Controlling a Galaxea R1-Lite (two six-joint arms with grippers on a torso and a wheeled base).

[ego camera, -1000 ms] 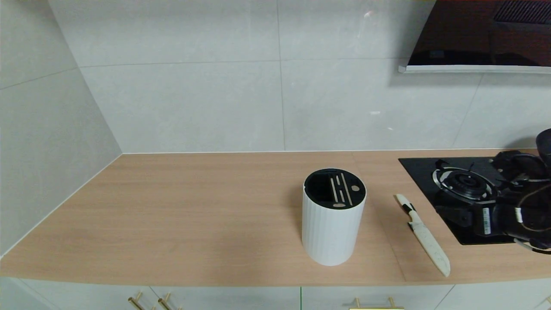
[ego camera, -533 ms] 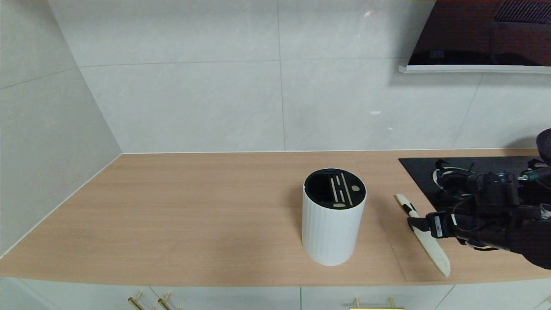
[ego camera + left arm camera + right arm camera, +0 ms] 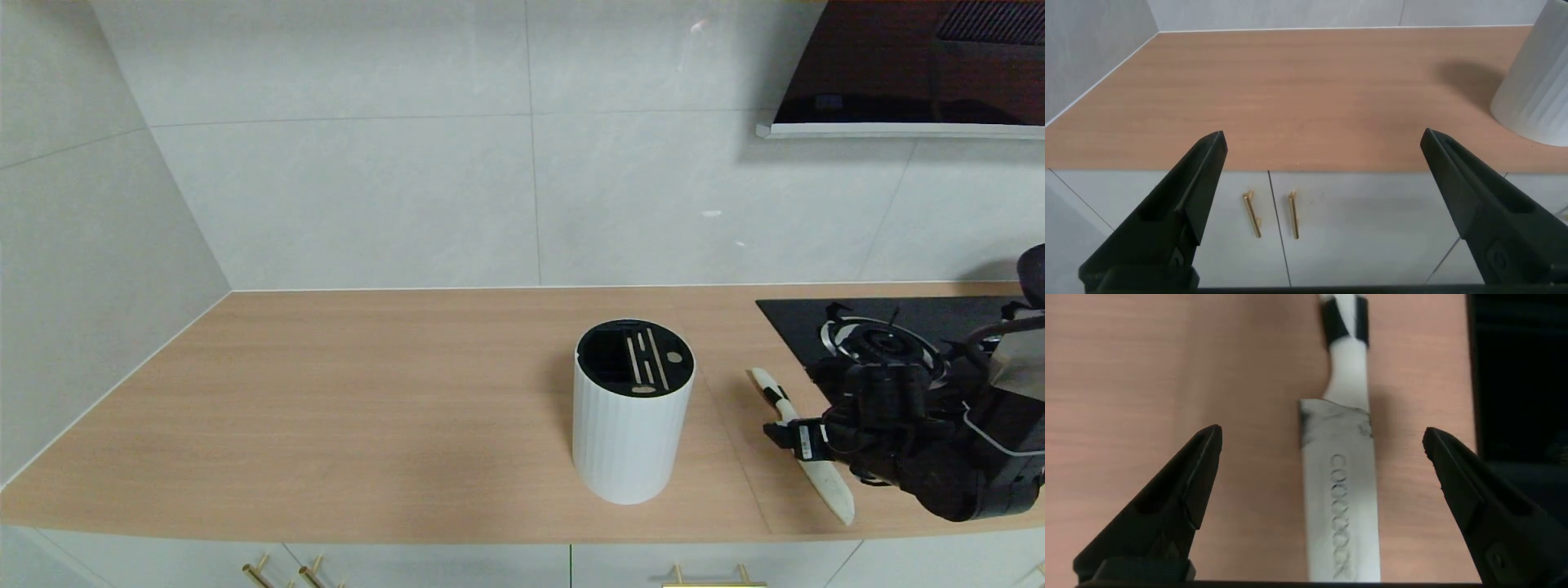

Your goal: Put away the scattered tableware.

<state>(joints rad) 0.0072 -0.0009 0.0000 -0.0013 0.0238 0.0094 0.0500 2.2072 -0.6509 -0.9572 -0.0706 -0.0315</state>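
The right gripper (image 3: pixel 798 438) is hanging low over the knife (image 3: pixel 1339 490), its two fingers (image 3: pixel 1180 506) spreading wide to either side of the blade near where it meets the handle, and it is gripping nothing. The white knife, with a black band on its handle, is lying flat on the wooden countertop (image 3: pixel 367 408), its tip pointing toward the front edge. It is lying between the black gas hob (image 3: pixel 796 327) on the robot's right and the white ribbed knife holder (image 3: pixel 633 416), which is standing upright with its black slotted top showing. The left gripper (image 3: pixel 1323 140) is hanging wide open and empty off the counter's front edge, above the cabinet doors with brass handles (image 3: pixel 1270 214), the holder's wall sitting off to one side.
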